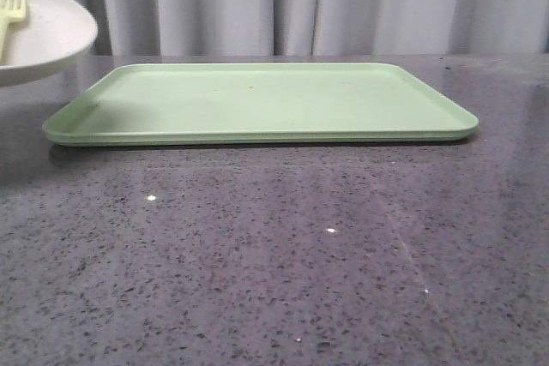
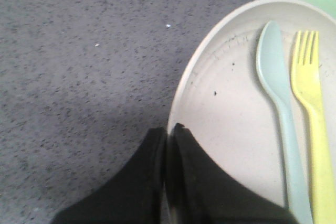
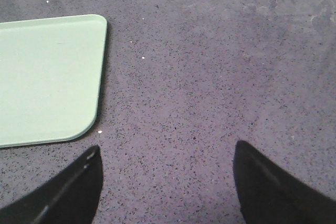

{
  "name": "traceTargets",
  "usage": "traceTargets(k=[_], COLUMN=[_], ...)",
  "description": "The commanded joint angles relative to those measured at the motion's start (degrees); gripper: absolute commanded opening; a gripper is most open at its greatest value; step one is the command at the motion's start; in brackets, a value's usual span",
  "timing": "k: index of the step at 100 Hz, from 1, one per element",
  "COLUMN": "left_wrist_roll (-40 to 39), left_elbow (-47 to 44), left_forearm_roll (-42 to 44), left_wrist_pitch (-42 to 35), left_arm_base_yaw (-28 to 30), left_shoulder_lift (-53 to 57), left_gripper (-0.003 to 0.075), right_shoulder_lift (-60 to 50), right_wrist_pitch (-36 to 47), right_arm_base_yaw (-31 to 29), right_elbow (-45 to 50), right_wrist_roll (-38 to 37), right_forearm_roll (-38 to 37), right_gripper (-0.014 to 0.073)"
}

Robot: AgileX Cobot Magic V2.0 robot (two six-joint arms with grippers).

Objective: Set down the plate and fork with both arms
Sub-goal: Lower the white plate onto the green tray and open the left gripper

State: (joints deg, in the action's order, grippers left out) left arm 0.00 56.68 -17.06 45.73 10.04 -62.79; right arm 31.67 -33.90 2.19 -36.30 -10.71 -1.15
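Cream plastic plate (image 2: 231, 124) hangs above the grey desk (image 1: 274, 255), lifted at its rim by the left gripper (image 2: 168, 132), I think so that it can travel to the green tray (image 1: 257, 100) just beside it. This gripper is pressed together on the rim. Beyond its fingertips, inside the plate, lie the yellow fork (image 2: 312, 103) and a light blue utensil (image 2: 278, 98). The right gripper (image 3: 165, 169) is spread wide and holds nothing, with only bare desk under it and the tray corner to one side.
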Motion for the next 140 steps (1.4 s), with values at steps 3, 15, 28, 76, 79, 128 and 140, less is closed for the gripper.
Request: traceTargets(k=[3,15,28,76,79,128,140], left_wrist_roll=[3.18,3.62,3.62,3.06,3.06,2.25,2.25], left_elbow=[2.19,2.19,3.54,22.67,23.67,26.34,26.34], left_forearm_roll=[-8.86,-11.27,-11.89,-18.72,-19.02,-20.38,-20.38], left_wrist_pitch=[-5.42,-8.15,-10.67,-11.79,-11.79,-16.44,-16.21], left_arm_base_yaw=[-0.73,-4.39,-10.35,-25.11,-25.62,-28.15,-28.15], left_shoulder_lift=[-1.02,-3.49,-7.35,-27.84,-28.93,-39.17,-40.60], left_gripper=[-0.0021,-0.0021,-0.0021,-0.0020,-0.0020,-0.0020,-0.0020], right_shoulder_lift=[0.53,0.53,0.53,0.53,0.53,0.53,0.53], right_wrist_pitch=[3.84,4.19,4.19,3.54,3.54,3.09,3.04], right_arm_base_yaw=[-0.22,-0.22,-0.22,-0.22,-0.22,-0.22,-0.22], right_elbow=[-1.92,-1.92,-1.92,-1.92,-1.92,-1.92,-1.92], right_wrist_roll=[0.06,0.06,0.06,0.06,0.06,0.06,0.06], right_forearm_roll=[-0.36,-0.36,-0.36,-0.36,-0.36,-0.36,-0.36], right_gripper=[0.0526,0.0526,0.0526,0.0526,0.0526,0.0526,0.0526])
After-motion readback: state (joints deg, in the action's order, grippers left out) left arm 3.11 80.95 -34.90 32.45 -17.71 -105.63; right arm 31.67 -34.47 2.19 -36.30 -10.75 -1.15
